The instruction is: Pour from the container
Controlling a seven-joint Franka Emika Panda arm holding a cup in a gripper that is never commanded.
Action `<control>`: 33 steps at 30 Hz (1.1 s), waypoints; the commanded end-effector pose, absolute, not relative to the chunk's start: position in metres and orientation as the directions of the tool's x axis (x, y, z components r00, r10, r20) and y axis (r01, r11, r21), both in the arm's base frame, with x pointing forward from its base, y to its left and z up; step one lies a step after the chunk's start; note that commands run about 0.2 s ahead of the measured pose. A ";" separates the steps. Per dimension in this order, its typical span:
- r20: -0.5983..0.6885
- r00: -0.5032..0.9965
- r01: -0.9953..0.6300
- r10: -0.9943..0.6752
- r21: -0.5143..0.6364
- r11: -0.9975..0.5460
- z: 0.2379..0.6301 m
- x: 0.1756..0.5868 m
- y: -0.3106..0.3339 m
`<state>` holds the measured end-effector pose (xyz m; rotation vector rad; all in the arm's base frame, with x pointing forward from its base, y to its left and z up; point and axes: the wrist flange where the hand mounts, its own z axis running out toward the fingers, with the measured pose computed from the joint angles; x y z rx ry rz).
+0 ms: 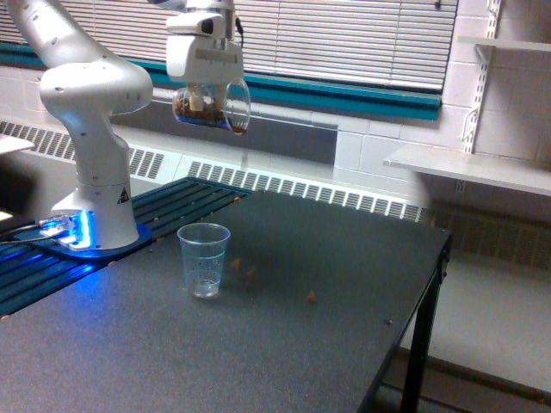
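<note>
The gripper (205,93) clamped the container (209,107), tipped sideways high above the worktop (344,327), mid-pour. The cup (203,259) stood below; nuts (250,273) fell beside it, missing. Next, the mouth likely needed centring over the cup.

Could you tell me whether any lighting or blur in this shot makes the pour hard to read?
Exterior view: blue glow at the arm base; the brown pieces near the measuring cup are smeared; the container in the pincer is readable.
</note>
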<state>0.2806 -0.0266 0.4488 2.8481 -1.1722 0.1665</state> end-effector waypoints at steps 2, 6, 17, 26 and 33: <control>0.107 0.665 -0.745 -0.739 0.019 -0.667 0.443 0.267 -0.029; 0.105 0.654 -0.755 -0.749 0.022 -0.656 0.441 0.260 -0.030; 0.102 0.619 -0.784 -0.779 0.021 -0.620 0.433 0.245 -0.041; 0.091 0.600 -0.799 -0.795 0.023 -0.600 0.426 0.236 -0.055; 0.071 0.600 -0.800 -0.797 0.031 -0.600 0.420 0.233 -0.065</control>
